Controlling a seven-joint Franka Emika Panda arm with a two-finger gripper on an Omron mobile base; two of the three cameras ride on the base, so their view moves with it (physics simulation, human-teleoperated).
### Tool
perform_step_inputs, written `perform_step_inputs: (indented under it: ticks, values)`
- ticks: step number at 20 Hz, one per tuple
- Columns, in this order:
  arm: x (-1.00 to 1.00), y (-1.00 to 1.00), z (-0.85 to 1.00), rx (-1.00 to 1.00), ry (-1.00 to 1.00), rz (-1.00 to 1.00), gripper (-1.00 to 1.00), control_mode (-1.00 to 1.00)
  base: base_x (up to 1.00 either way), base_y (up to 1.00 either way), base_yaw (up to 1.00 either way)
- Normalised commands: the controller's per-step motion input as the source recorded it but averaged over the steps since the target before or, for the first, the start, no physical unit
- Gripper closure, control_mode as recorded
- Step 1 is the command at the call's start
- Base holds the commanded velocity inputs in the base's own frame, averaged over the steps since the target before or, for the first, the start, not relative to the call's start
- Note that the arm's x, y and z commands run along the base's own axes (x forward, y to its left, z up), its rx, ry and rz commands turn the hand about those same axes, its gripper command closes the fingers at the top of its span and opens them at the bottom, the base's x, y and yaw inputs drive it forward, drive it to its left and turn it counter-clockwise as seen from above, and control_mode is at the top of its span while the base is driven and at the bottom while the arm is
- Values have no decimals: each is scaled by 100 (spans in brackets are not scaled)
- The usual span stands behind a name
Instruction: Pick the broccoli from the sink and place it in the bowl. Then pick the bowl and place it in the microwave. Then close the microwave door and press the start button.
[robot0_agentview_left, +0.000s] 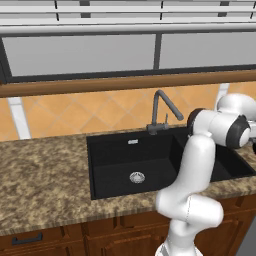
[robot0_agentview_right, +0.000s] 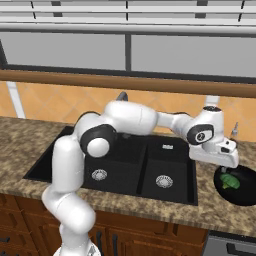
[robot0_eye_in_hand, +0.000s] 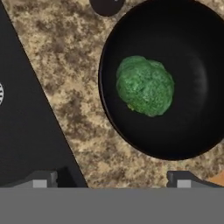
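Done: broccoli (robot0_eye_in_hand: 145, 85) lies in bowl (robot0_eye_in_hand: 192, 127), right of sink (robot0_agentview_right: 125, 172).
Gripper (robot0_eye_in_hand: 116, 179): fingers spread, empty.
Left: bowl to microwave, door, start.

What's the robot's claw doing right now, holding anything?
Gripper: open and empty, above the bowl; the broccoli lies loose inside it.

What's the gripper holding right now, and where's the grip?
Nothing. The gripper is open, its fingers spread wide above the counter; the broccoli lies free in the bowl.

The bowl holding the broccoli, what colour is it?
Plain black; the bowl shows best in the hand view.
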Motion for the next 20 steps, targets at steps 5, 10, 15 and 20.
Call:
perform_step_inputs:
  ticks: [5, 10, 15, 20]
  values:
    - [23, 2, -8, 6, 12, 10, -100, -100, 0, 0, 0]
    - [34, -14, -13, 19, 0, 17, -100, -100, 0, 0, 0]
    - [13, -19, -2, 8, 0, 5, -100, -100, 0, 0, 0]
    - [5, -7, -13, 0, 0, 0, -100, -100, 0, 0, 0]
